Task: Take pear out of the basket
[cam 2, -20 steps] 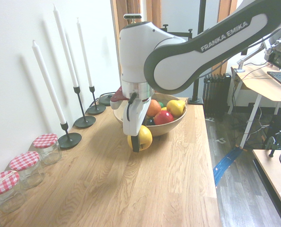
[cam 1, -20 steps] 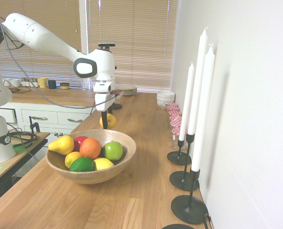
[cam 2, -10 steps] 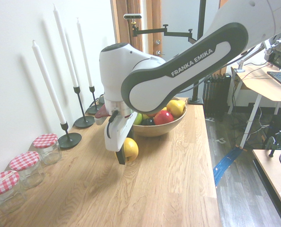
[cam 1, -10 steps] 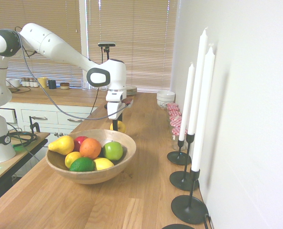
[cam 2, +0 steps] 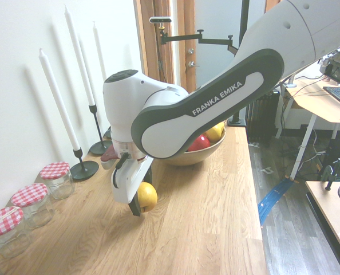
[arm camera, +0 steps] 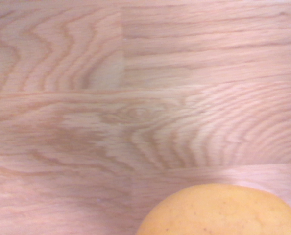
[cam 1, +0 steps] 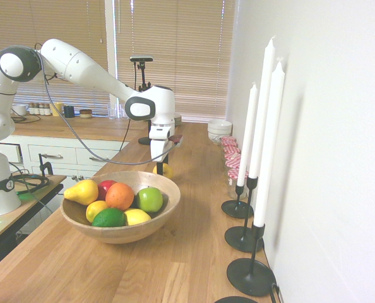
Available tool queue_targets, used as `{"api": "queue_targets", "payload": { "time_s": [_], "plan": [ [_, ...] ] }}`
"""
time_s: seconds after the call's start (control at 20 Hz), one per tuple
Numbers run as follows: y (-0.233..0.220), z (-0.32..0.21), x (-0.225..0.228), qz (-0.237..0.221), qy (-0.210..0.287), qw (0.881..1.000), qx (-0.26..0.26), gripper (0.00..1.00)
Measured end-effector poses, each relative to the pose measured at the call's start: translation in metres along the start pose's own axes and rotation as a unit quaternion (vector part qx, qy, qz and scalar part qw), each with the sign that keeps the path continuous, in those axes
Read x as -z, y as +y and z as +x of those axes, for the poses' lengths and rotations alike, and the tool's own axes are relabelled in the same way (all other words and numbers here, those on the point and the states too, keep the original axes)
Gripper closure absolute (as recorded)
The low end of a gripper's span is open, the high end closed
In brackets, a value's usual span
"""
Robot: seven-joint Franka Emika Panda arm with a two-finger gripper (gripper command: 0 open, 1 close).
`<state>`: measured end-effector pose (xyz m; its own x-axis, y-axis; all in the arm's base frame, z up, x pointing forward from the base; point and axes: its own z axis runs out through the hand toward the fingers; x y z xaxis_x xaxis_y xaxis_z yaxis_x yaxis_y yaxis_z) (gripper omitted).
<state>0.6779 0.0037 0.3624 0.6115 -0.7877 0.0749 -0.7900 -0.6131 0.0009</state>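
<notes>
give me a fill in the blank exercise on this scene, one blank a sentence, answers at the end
The pear is held between the gripper's two ____.
The round apple on the side of the basket nearer the candles is ____ in colour.
The jar lids are checked in white and ____.
The fruit in the basket with a tapered end is ____ in colour.

Missing words: fingers; green; red; yellow
</notes>
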Motion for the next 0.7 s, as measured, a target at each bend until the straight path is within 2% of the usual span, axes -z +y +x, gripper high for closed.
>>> {"api": "queue_targets", "payload": {
  "time_s": [0.05, 0.1, 0.7],
  "plan": [
    [-0.0026, -0.0016, -0.0007, 0.000, 0.000, 1.000, 0.001, 1.00],
    [-0.0048, -0.0033, -0.0013, -0.001, -0.001, 1.000, 0.003, 0.00],
    [-0.0106, -0.0084, -0.0076, -0.004, -0.003, 1.000, -0.003, 0.00]
  ]
}}
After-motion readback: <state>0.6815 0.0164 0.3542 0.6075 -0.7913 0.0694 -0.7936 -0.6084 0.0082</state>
